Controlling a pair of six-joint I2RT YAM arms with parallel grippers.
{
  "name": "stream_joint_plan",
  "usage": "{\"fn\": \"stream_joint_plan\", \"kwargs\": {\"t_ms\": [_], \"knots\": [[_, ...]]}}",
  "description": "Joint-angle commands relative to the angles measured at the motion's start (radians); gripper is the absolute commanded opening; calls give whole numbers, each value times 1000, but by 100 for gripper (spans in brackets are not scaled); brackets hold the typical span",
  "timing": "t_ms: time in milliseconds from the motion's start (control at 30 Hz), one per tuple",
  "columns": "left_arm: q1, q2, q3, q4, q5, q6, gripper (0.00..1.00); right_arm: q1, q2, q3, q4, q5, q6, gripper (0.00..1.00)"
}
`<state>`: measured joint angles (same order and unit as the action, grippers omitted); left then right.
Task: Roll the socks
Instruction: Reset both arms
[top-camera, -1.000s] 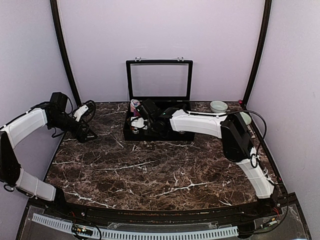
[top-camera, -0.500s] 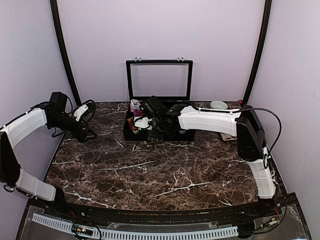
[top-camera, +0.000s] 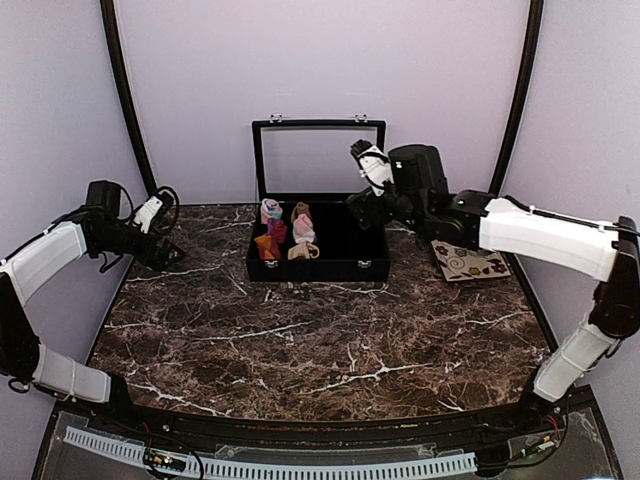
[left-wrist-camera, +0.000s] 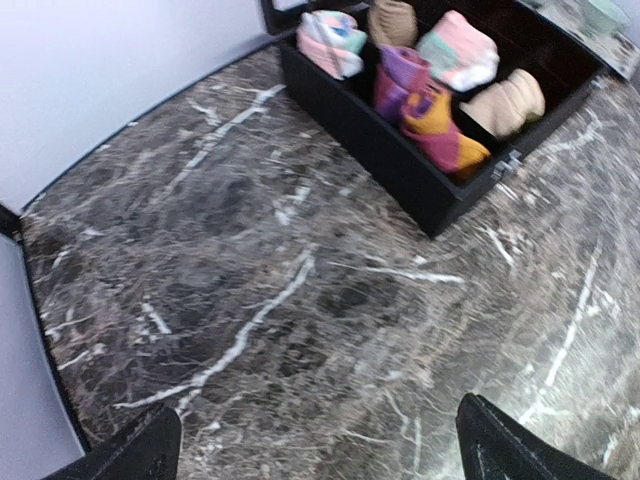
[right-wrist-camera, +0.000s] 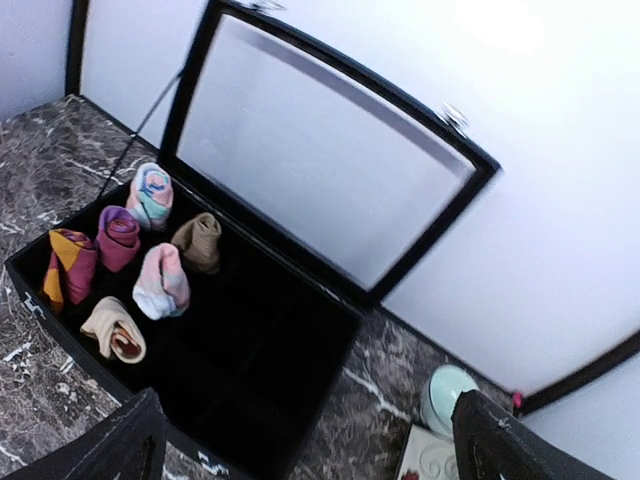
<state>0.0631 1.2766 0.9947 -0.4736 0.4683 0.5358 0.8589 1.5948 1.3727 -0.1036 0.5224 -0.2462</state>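
The socks lie rolled up in the black box (top-camera: 340, 268) at the back middle of the table. A pink, mint and white roll (right-wrist-camera: 160, 280) (top-camera: 303, 230) (left-wrist-camera: 458, 48) sits beside a tan-cream roll (right-wrist-camera: 113, 330) (top-camera: 300, 251) (left-wrist-camera: 505, 100). My right gripper (top-camera: 362, 180) (right-wrist-camera: 310, 430) hangs open and empty in the air above the box's right half, touching nothing. Far left, my left gripper (top-camera: 168, 250) (left-wrist-camera: 320, 440) is open over bare marble, well away from the box.
The box also holds an orange-magenta roll (right-wrist-camera: 70, 262), a magenta roll (right-wrist-camera: 118, 237), a pink-mint-blue roll (right-wrist-camera: 150, 195) and a brown roll (right-wrist-camera: 198, 240). Its glass lid (top-camera: 318, 160) stands upright. A mint bowl (right-wrist-camera: 447, 395) and a patterned tile (top-camera: 468, 262) lie right of it.
My right gripper opened, rose out of the box's left compartments and swung up to the right, uncovering the rolls. The left arm drew back slightly to the left.
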Motion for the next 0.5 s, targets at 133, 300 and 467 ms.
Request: {"fn": "stream_joint_plan", "kwargs": {"t_ms": [133, 300, 467], "knots": [[172, -52, -271, 575, -20, -312, 99, -235, -410, -506, 295, 233, 476, 100], [210, -57, -489, 927, 23, -384, 99, -355, -625, -842, 492, 339, 473, 100], [210, 29, -626, 1246, 72, -464, 99, -409, -720, -1067, 744, 421, 377, 100]]}}
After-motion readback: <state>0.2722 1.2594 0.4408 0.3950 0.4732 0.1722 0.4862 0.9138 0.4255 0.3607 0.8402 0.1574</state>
